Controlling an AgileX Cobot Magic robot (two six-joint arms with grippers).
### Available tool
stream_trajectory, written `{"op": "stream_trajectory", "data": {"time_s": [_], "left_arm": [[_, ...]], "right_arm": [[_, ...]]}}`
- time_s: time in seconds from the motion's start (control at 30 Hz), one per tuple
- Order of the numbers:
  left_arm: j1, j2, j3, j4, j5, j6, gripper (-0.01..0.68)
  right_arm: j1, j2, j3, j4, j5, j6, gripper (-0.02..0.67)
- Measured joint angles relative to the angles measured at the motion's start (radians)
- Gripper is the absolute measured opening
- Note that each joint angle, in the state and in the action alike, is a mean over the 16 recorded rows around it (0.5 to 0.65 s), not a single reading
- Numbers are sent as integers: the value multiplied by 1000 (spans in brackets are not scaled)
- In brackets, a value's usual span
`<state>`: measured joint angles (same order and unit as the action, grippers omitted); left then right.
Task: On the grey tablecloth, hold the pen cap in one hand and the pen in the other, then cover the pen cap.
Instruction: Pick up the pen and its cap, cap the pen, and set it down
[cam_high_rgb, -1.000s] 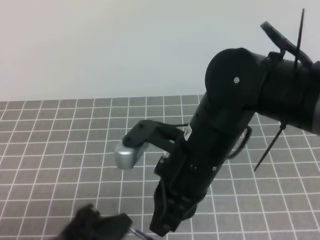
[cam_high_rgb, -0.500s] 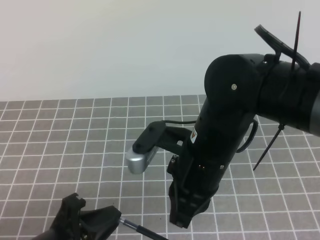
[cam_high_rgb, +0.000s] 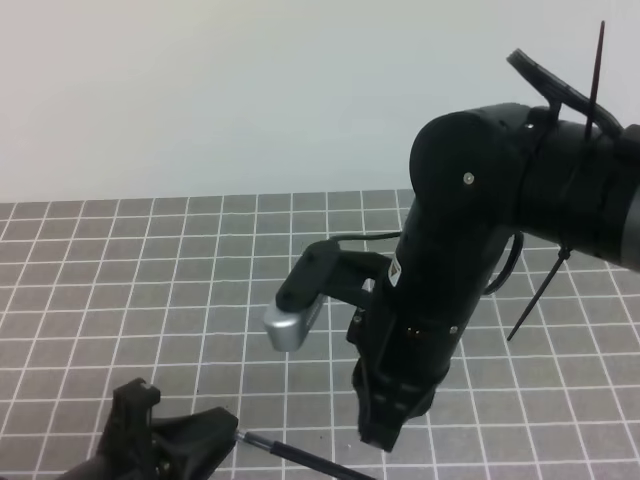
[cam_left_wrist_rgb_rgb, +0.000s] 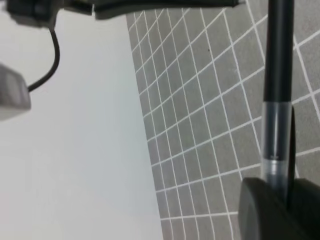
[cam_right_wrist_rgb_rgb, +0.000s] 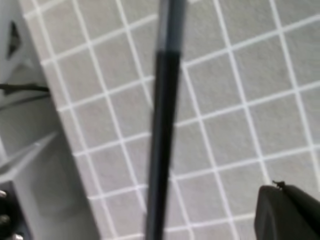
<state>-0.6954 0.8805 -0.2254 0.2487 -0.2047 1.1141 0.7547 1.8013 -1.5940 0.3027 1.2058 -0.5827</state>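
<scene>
On the grey tablecloth, my left gripper sits at the bottom left, shut on one end of the pen. The thin black pen slants away to the lower right and leaves the picture. In the left wrist view the pen runs straight out from between the fingers, with a paler grey stretch just beside them. My right gripper hangs point-down just right of the pen, shut and apart from it. Its wrist view shows the pen lying clear of one fingertip. I cannot make out the pen cap as a separate piece.
The bulky black right arm fills the middle and right, with its silver wrist camera jutting left above the cloth. A pale plain wall stands behind the cloth's far edge.
My right gripper has moved right, off the pen. The left gripper has drawn back to the left with the pen, so more of the pen shows between them.
</scene>
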Motion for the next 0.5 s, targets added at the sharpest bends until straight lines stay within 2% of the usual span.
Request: {"op": "stream_trajectory", "data": {"time_s": [0.33, 0.5], "left_arm": [[22, 13, -18, -24, 49, 29, 9], [47, 39, -43, -23, 61, 52, 4]], "right_arm": [[-1, -2, -100, -88, 0, 51, 2], [-2, -3, -143, -56, 0, 58, 58]]}}
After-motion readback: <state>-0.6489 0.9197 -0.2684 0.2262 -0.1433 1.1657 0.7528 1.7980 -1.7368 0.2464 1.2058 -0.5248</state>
